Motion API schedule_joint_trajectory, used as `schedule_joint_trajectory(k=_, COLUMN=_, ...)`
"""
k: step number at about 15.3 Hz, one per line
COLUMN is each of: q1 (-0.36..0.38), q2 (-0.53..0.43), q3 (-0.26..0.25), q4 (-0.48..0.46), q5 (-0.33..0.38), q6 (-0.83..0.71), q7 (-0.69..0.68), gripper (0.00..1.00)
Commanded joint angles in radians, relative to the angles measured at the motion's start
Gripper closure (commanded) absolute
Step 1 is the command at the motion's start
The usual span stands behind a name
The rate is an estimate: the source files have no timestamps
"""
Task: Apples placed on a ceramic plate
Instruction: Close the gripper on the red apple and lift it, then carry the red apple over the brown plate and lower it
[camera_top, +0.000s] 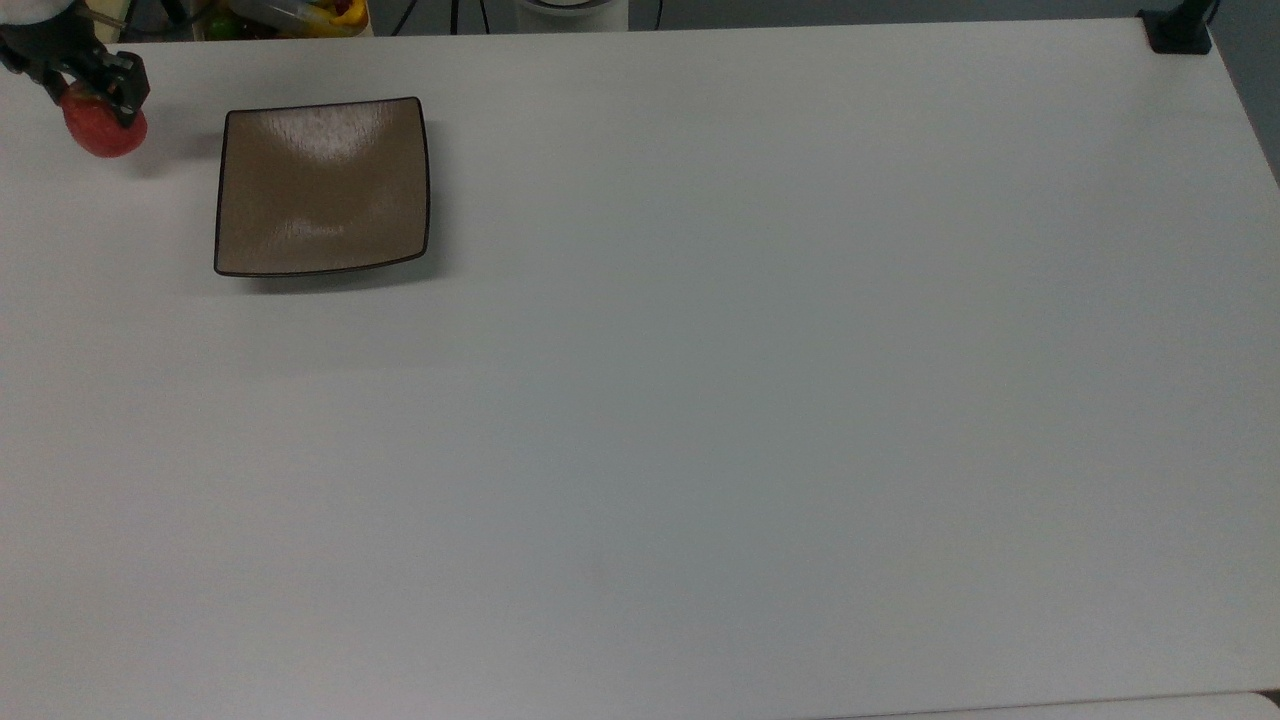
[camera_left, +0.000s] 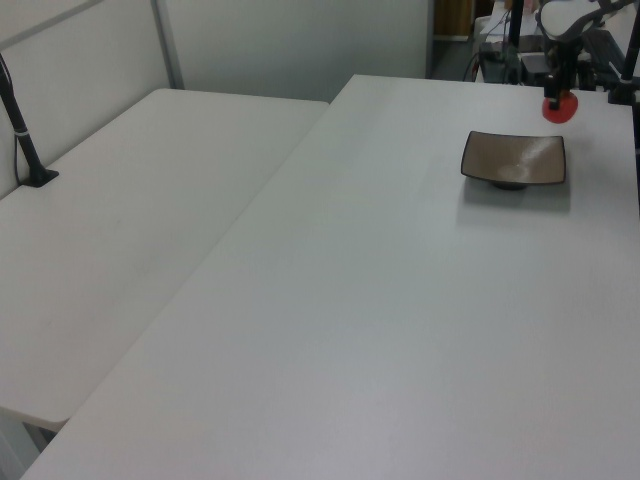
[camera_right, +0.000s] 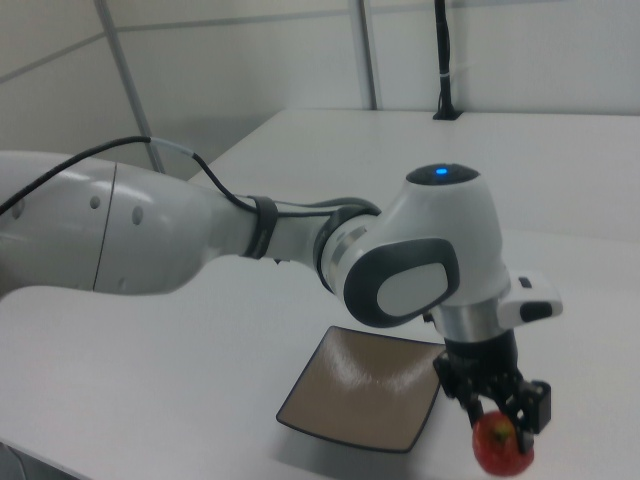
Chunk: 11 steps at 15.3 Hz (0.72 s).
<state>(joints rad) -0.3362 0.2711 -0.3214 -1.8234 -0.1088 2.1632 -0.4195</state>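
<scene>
A small red apple hangs above the white table at the top view's far left, with my gripper shut on it from above. The square brown ceramic plate lies on the table to the apple's right, apart from it, with nothing on it. In the left view the apple hangs in the gripper beyond the plate. The right view shows the dark fingers clamping the apple just to the right of the plate.
A black clamp sits at the table's far right corner in the top view. Yellow clutter lies past the back edge near the arm. A second table with a black post adjoins on the left view's left.
</scene>
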Motion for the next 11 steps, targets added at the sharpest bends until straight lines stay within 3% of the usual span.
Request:
schedule_joint_trajectory(k=1, q1=0.034, q2=-0.03, q3=0.016, q4=0.004, q5=0.083, q6=0.041, q7=-0.001, gripper=0.46)
schedule_joint_trajectory(k=9, q1=0.06, q2=-0.066, q3=0.206, q4=-0.01, q5=0.074, q6=0.011, q7=0.18, gripper=0.42)
schedule_joint_trajectory(k=11, q1=0.068, q2=-0.079, q3=0.229, q4=-0.016, q5=0.067, q6=-0.041, q7=0.194, gripper=0.42)
